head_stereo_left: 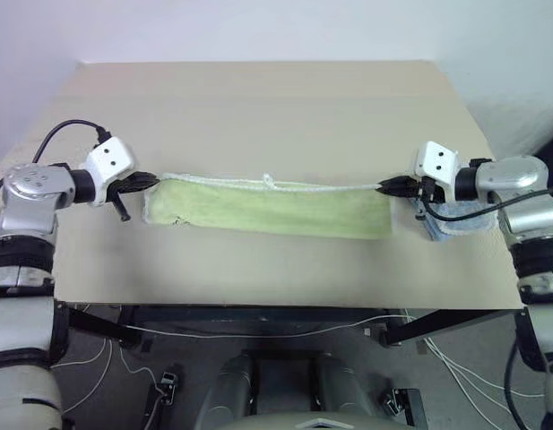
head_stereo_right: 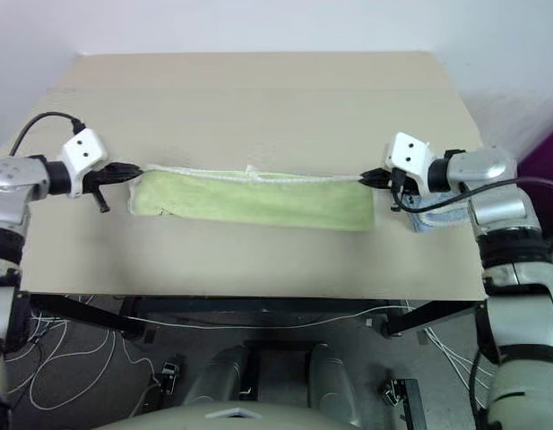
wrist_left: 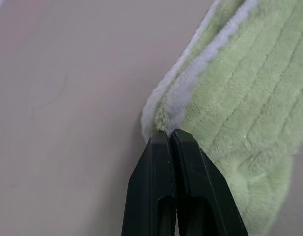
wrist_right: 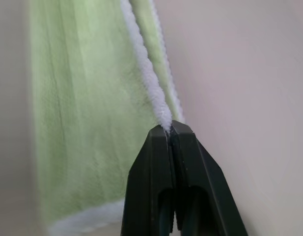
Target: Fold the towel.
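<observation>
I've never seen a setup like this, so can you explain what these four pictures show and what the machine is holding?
It is a humanoid robot with two arms. Two pictures come from cameras on its head, looking down at a beige table. The other two come from cameras on its wrists, looking along the black jaws. The left gripper and right gripper are each shut on a corner of the green towel, stretching its white edge between them. A light blue towel lies beneath the right arm.
</observation>
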Robot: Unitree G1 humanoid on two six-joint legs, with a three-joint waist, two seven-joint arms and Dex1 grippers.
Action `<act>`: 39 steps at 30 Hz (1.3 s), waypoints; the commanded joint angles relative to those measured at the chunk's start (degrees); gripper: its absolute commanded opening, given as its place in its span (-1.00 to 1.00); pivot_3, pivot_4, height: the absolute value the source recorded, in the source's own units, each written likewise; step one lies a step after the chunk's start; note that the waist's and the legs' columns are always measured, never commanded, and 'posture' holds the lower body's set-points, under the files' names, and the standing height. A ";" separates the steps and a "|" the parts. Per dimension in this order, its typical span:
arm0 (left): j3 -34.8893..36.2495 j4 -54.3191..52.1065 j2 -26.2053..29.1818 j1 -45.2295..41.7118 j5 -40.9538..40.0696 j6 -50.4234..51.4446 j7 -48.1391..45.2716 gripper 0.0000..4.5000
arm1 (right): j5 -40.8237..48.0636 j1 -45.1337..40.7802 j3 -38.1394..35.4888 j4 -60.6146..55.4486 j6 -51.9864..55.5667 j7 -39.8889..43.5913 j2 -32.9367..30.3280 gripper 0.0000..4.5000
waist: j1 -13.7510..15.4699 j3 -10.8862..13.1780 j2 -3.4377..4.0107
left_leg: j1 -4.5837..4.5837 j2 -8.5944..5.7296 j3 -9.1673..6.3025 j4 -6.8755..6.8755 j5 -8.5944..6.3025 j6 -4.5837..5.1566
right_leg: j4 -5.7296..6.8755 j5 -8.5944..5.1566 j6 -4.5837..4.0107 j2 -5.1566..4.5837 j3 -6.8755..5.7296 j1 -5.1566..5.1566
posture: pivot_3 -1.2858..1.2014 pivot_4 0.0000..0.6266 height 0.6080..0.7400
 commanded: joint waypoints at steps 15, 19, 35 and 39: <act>-1.42 14.23 -6.02 -7.08 6.09 -6.81 11.14 -1.00 | -8.11 -5.45 0.15 18.72 -11.92 -7.53 4.47 -0.99 | -0.13 0.00 0.00 | -0.02 0.00 -0.01 0.00 0.01 -0.02 | 0.05 0.00 0.00 0.01 0.02 -0.03 | 0.03 -0.52 1.00; 0.02 14.93 -6.42 -7.49 4.69 -5.19 10.35 -0.58 | -7.73 -5.53 -0.65 18.86 -11.73 -8.47 4.18 -0.58 | -0.16 0.00 0.00 | -0.02 0.00 -0.02 0.00 0.01 -0.02 | 0.05 0.00 0.00 0.01 0.01 -0.03 | 0.03 -0.52 1.00; 9.60 12.15 -1.97 -3.62 -1.77 -2.76 13.61 0.99 | 4.57 7.40 -13.97 -10.01 0.04 -15.13 -0.78 0.99 | 0.01 -0.02 -0.02 | -0.03 0.02 -0.05 0.01 0.02 -0.02 | 0.05 0.00 0.00 0.00 0.01 -0.04 | 0.03 -0.52 1.00; 12.92 8.94 -0.38 -0.34 -4.70 -3.04 14.70 0.99 | 19.63 20.61 -20.88 -36.34 24.53 -17.93 1.14 0.99 | 0.15 -0.02 -0.02 | -0.05 0.04 -0.08 0.02 0.02 -0.02 | 0.09 0.00 0.00 -0.02 0.02 -0.04 | 0.03 -0.52 1.00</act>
